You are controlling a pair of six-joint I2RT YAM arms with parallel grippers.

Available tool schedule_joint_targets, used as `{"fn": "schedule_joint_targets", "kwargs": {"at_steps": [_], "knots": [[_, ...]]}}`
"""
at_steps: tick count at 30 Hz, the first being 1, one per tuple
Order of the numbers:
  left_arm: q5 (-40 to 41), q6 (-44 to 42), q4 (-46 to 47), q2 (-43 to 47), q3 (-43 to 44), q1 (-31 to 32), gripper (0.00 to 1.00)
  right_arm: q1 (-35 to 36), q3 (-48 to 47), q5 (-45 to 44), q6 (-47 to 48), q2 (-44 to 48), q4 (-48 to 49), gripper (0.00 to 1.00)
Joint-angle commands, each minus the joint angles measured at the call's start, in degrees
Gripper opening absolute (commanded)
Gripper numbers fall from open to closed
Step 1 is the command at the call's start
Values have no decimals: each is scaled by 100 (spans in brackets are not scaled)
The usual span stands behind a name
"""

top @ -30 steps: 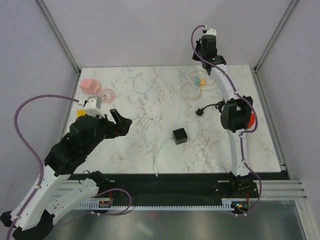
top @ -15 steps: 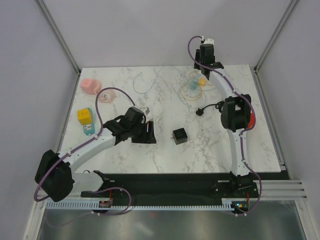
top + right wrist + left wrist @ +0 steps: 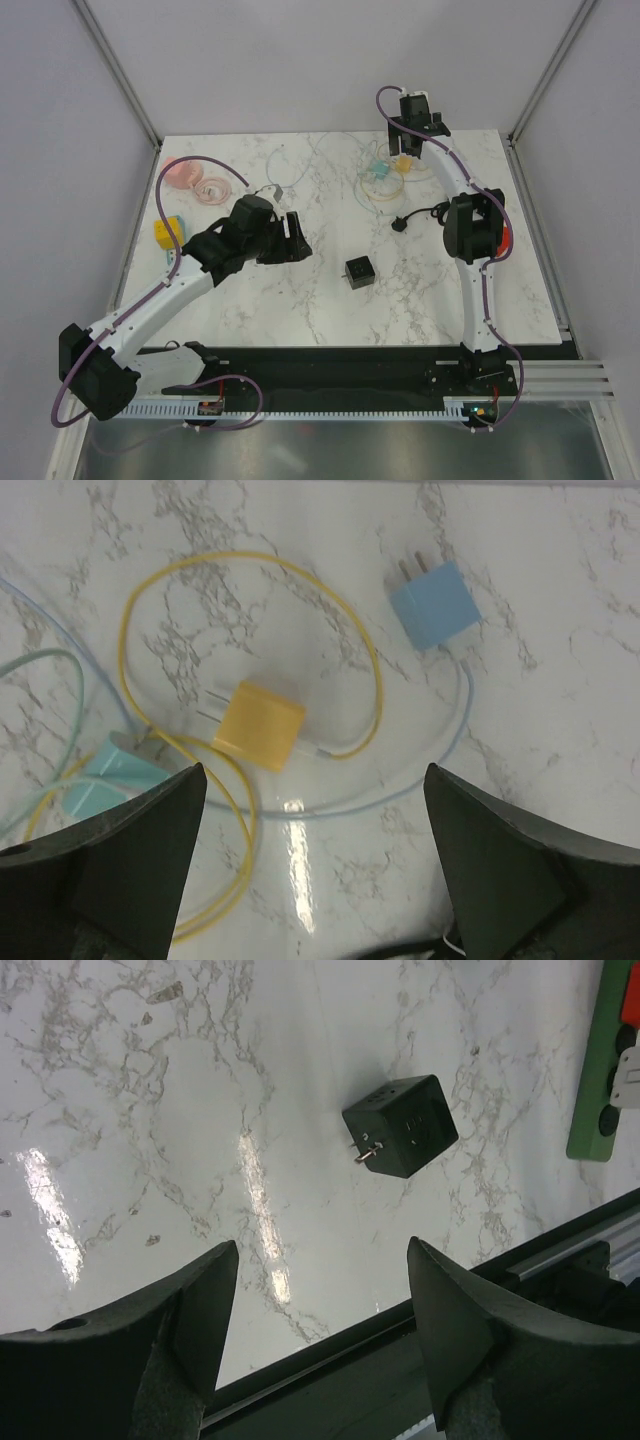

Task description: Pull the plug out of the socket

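Note:
A black cube socket (image 3: 359, 272) lies alone at the table's middle, two metal prongs sticking out of its side (image 3: 368, 1150); nothing is plugged into the faces I see. A black plug (image 3: 403, 223) with its cord lies apart, to the right of the cube. My left gripper (image 3: 298, 238) hovers open left of the cube, which shows beyond its fingers (image 3: 320, 1250) in the left wrist view. My right gripper (image 3: 420, 130) stands open at the far right over a loose yellow plug (image 3: 261, 726), a blue plug (image 3: 432, 602) and a teal plug (image 3: 105, 775).
Thin yellow and pale blue cables (image 3: 340, 630) loop around the far plugs. A yellow cube (image 3: 167, 232) and a pink item (image 3: 180, 170) with coiled cable sit at the left edge. A green strip (image 3: 598, 1060) lies by the right arm's base.
My left arm has swung in from the left edge toward the middle, near the black cube. My right gripper has gone from shut to wide open over the far plugs.

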State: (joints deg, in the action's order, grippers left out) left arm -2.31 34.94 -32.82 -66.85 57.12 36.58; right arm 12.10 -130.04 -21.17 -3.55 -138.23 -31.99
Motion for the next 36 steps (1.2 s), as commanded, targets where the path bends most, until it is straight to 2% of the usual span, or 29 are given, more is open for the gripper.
{"fn": "schedule_joint_targets", "kwargs": {"at_steps": [1, 4, 6, 10, 14, 19, 21, 26, 30, 36], "knots": [[213, 329, -234, 269, 150, -54, 75, -14, 4, -266, 154, 892, -852, 98], [213, 505, -234, 383, 27, -54, 75, -14, 715, 7, -179, 1525, -862, 98], [73, 549, -190, 392, -43, -54, 75, -23, 1120, -167, -373, 1772, -888, 98], [-577, 567, 29, 471, -236, -46, 75, -216, 1647, -371, -1032, 2396, -1142, 98], [-1026, 567, 434, 752, -544, -45, 75, -489, 2620, -352, -1533, 3012, -1257, 98], [-1860, 593, 1266, 884, -992, -28, 72, -1174, 3756, 138, -1973, 3750, -1240, 98], [-2193, 637, 1532, 980, -1228, -19, 72, -1411, 4292, 43, -2026, 4109, -1214, 98], [-2546, 549, 2033, 1209, -1546, -19, 71, -1464, 5460, -317, -2228, 4770, -1196, 98], [-2888, 444, 2227, 1262, -1625, -19, 71, -1692, 5832, -195, -2361, 5201, -1231, 98], [-3135, 304, 2315, 1411, -1669, -19, 72, -1807, 5858, -370, -2106, 4948, -1407, 98]]}}
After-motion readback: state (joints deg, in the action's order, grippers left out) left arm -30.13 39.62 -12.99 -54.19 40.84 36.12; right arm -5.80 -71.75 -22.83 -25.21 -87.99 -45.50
